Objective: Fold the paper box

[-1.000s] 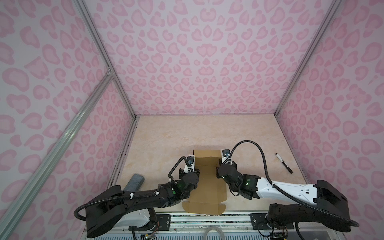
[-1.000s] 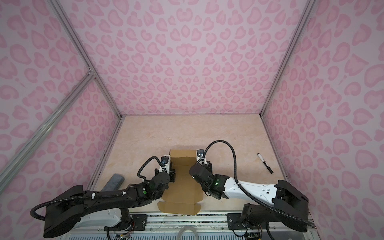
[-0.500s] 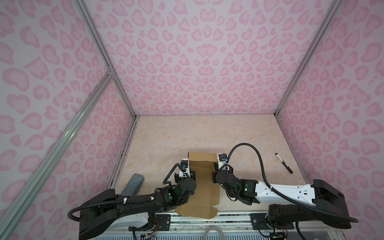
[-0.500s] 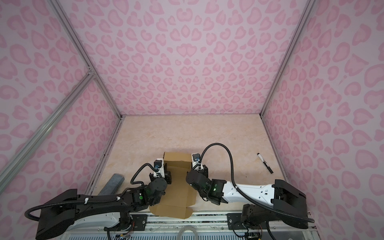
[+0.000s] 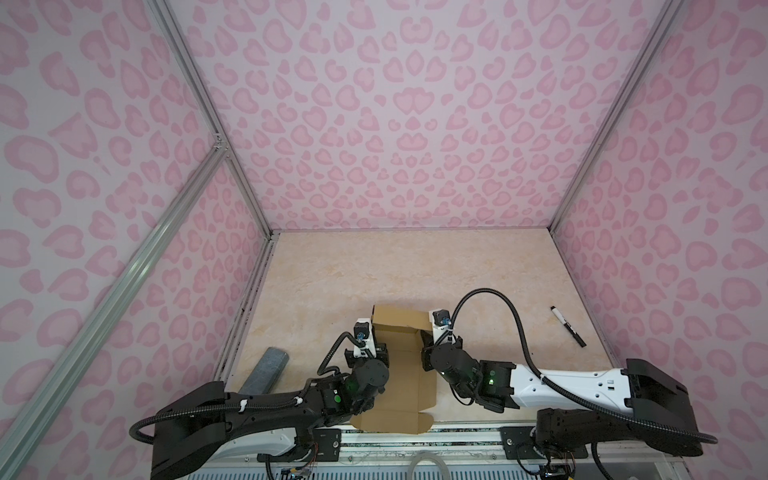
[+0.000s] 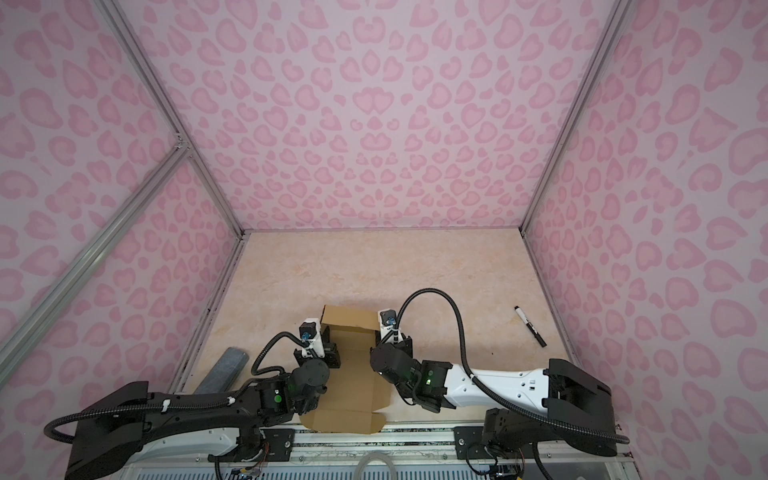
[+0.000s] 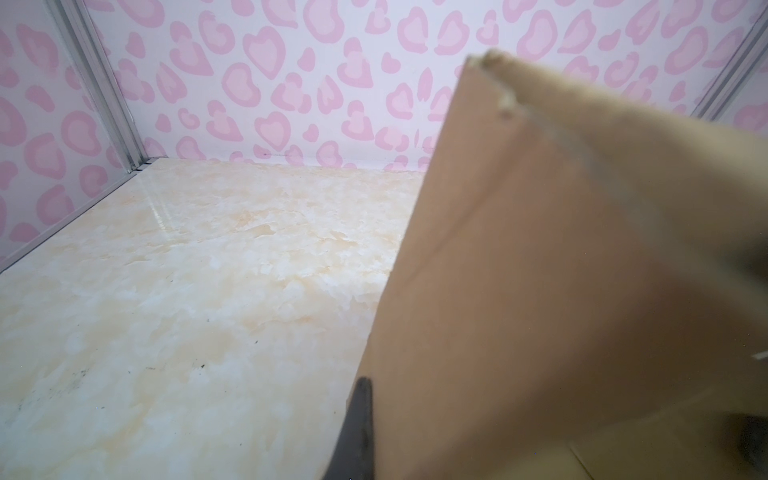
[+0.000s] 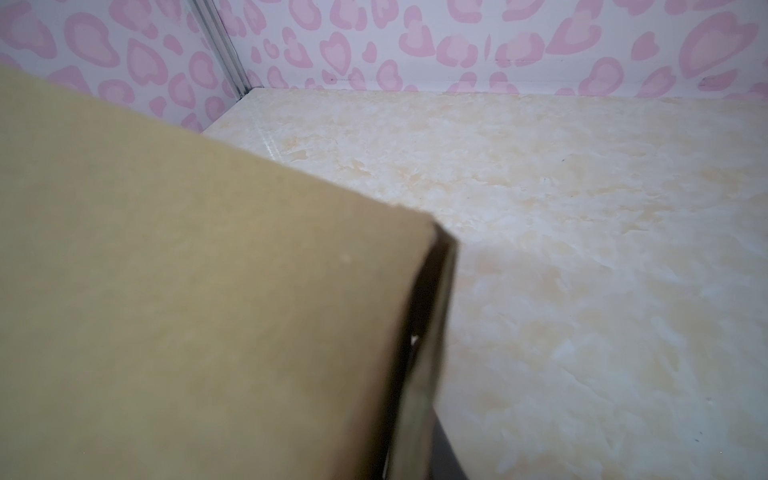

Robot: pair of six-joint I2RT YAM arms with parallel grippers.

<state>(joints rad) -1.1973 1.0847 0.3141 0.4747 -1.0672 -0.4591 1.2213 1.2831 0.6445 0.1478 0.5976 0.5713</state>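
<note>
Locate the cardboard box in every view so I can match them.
Both top views: cardboard box front centre, between the arms.
Left wrist view: box close up, covering nearly half.
Right wrist view: box close up, covering half.
Shared landmark: metal corner post, back left.

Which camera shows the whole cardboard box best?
Both top views: the paper box shows nearly whole there, from the raised far flap to the near edge. Each wrist view shows only one close, blurry panel of it.
</note>
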